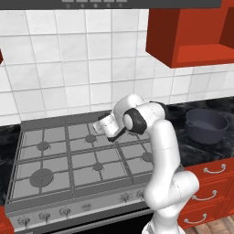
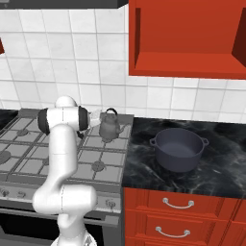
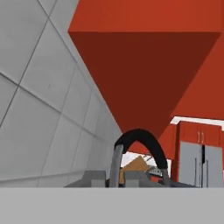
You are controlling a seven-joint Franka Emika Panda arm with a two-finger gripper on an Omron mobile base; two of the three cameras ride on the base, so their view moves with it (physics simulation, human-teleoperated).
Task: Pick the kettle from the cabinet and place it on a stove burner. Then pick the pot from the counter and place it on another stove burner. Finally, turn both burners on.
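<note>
White wall tiles (image 2: 72, 57) back a grey gas stove (image 1: 59, 160), with a black marble desk (image 2: 226, 158) to its right above red drawers (image 2: 178, 206). On the stove's far right burner the kettle (image 2: 110, 126) is seen in the right base view, a small grey body with an arched black handle; in the hand view that handle (image 3: 142, 142) arcs just ahead of the camera. Whether the kettle rests on the grate or hangs just above it cannot be told. The pot (image 2: 178, 148) stands on the desk, right of the stove and well apart from the kettle; nothing is seen inside it. The cabinet (image 2: 187, 43) hangs on the wall above the desk, its open niche holding nothing. The white arm is bent at the elbow over the stove, with the hand turned toward the far right burner. Whether the gripper (image 1: 109, 124) grasps the kettle's handle cannot be told. Knobs (image 1: 43, 217) line the stove's near edge.
</note>
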